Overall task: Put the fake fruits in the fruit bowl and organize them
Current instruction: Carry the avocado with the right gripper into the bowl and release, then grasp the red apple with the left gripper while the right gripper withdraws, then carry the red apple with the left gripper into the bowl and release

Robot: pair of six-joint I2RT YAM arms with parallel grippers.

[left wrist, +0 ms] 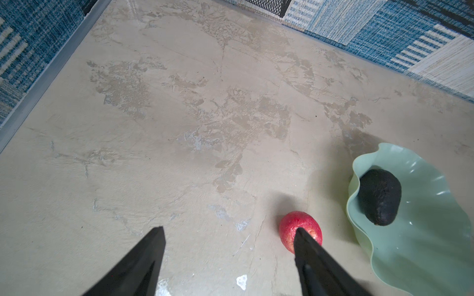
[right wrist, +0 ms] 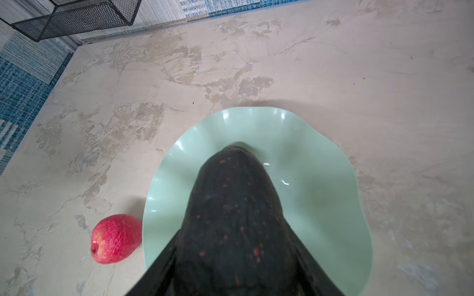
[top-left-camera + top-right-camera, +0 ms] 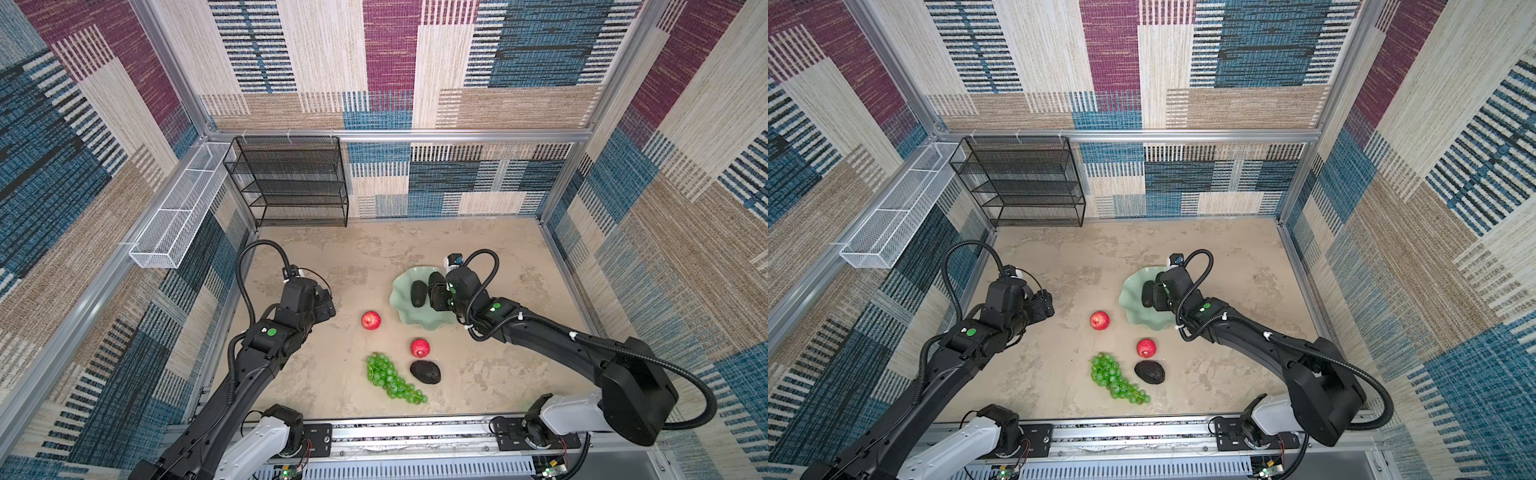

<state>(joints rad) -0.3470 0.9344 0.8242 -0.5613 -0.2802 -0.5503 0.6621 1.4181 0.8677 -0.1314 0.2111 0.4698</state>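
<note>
We see the right gripper [image 3: 437, 296] pinching an avocado [image 2: 230, 205] over the bowl [image 3: 419, 322] — a second avocado [image 3: 418, 294] lying inside, the left gripper [image 1: 229, 228] spread near one apple [image 3: 371, 320], the other apple [image 3: 420, 348], grapes [image 3: 392, 378], a third avocado [image 3: 425, 372] on the table [image 3: 332, 257].

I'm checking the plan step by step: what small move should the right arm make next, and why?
Probably lower the right tool slightly and open it: it grips an avocado over the bowl, beside the avocado already lying inside, so release should land it there.
</note>
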